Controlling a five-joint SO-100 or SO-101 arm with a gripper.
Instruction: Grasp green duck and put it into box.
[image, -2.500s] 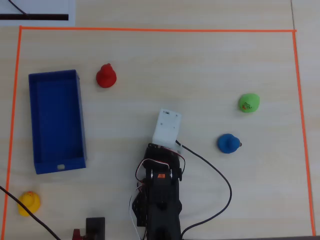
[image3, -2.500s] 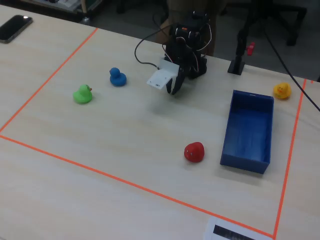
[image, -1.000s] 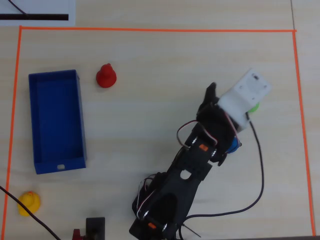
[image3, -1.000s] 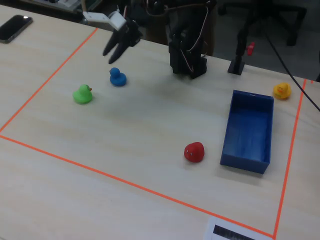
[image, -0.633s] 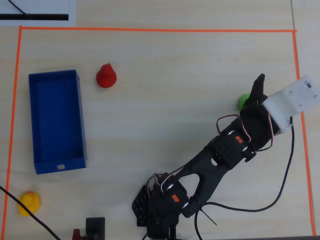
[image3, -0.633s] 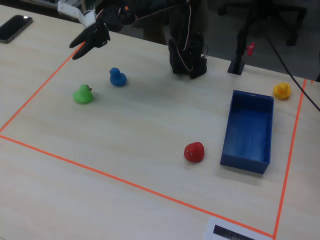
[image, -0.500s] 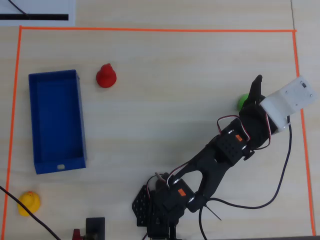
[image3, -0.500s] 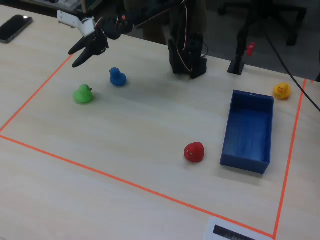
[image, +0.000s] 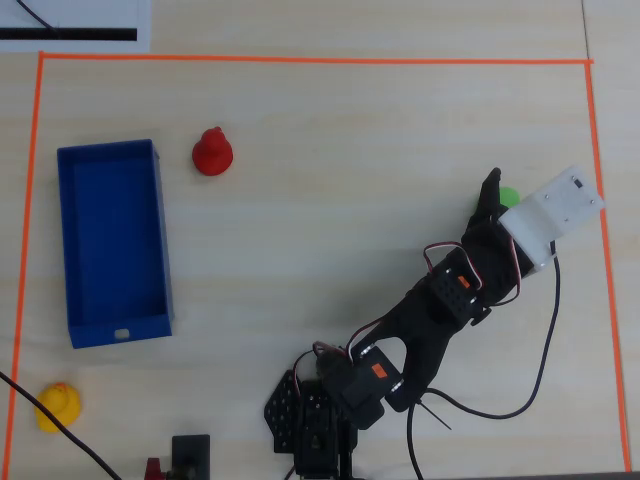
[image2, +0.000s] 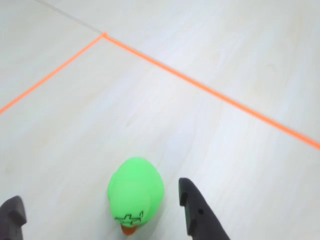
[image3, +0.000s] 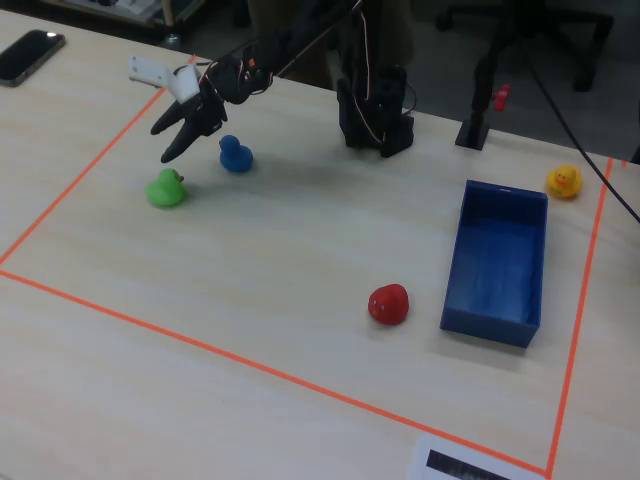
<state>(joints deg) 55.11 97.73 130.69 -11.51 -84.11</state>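
Note:
The green duck (image2: 136, 192) stands on the table between my open fingers, closer to the right finger (image2: 197, 212) than the left one (image2: 12, 215), with gaps on both sides. My gripper (image2: 102, 215) is open and holds nothing. In the overhead view only a sliver of the green duck (image: 511, 196) shows beside the gripper (image: 497, 198) at the right side of the taped area. In the fixed view the gripper (image3: 166, 142) hovers just above the green duck (image3: 166, 188). The blue box (image: 120, 328) lies far off at the left of the overhead view and shows empty in the fixed view (image3: 490, 318).
A blue duck (image3: 235, 154) stands close to the green one. A red duck (image: 212, 152) stands near the box. A yellow duck (image: 58, 407) sits inside the orange tape border (image: 300, 59). The arm base (image: 320, 420) is at the bottom.

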